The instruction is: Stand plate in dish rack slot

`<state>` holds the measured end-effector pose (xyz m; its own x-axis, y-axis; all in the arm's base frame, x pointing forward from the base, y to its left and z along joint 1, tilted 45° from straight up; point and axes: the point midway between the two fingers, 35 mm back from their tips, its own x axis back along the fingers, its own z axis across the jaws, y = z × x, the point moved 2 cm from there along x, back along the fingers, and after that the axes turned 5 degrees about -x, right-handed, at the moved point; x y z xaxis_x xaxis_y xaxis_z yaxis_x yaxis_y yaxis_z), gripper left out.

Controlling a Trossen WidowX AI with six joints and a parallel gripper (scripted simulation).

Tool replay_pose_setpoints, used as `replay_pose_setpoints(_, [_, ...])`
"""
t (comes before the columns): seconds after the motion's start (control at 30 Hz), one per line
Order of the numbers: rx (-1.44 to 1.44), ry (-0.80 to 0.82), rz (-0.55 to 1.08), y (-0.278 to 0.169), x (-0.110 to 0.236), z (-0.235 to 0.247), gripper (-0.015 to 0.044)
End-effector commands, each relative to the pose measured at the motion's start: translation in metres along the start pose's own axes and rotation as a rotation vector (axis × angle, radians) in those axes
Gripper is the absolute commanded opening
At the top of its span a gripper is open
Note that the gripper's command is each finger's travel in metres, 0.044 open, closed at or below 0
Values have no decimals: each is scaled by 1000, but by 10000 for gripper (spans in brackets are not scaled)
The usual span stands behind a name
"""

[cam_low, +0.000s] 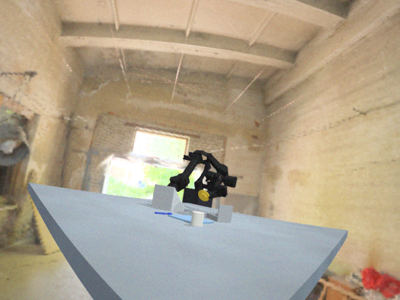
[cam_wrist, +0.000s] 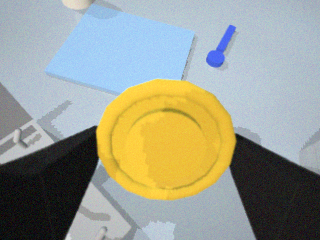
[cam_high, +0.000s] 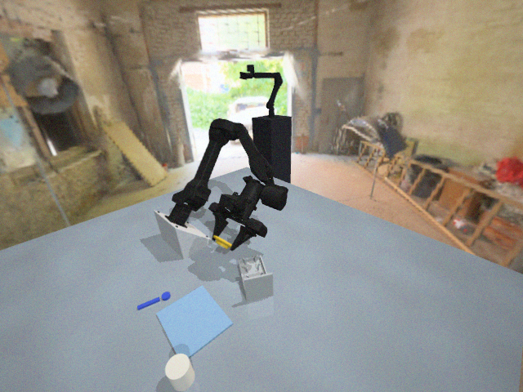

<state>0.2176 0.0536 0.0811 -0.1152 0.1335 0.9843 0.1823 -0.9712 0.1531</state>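
My gripper (cam_high: 229, 242) (cam_low: 206, 194) (cam_wrist: 165, 137) is shut on the yellow plate (cam_high: 222, 242) (cam_low: 203, 194) (cam_wrist: 166, 140), one black finger on each side of its rim. The plate is held nearly on edge; its face fills the middle of the wrist view. It hangs a little above the table, just behind and to the left of the grey dish rack (cam_high: 254, 276) (cam_low: 225, 213). The rack's pegs show at the lower left of the wrist view (cam_wrist: 21, 139). The plate is not touching the rack.
A light blue mat (cam_high: 194, 320) (cam_low: 180, 217) (cam_wrist: 120, 50) lies in front of the rack, with a blue spoon (cam_high: 153, 300) (cam_low: 163, 213) (cam_wrist: 220, 50) and a cream cylinder (cam_high: 179, 371) (cam_low: 197, 218) beside it. A grey wedge block (cam_high: 168, 238) (cam_low: 164, 197) carries the arm's base.
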Motion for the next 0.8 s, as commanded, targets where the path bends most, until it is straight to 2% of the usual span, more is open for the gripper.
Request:
replay_pose_setpoints(0.0, [29, 53, -62, -3, -3, 2, 0])
replay_pose_setpoints(0.77, [210, 432, -354, -33, -2, 10, 0])
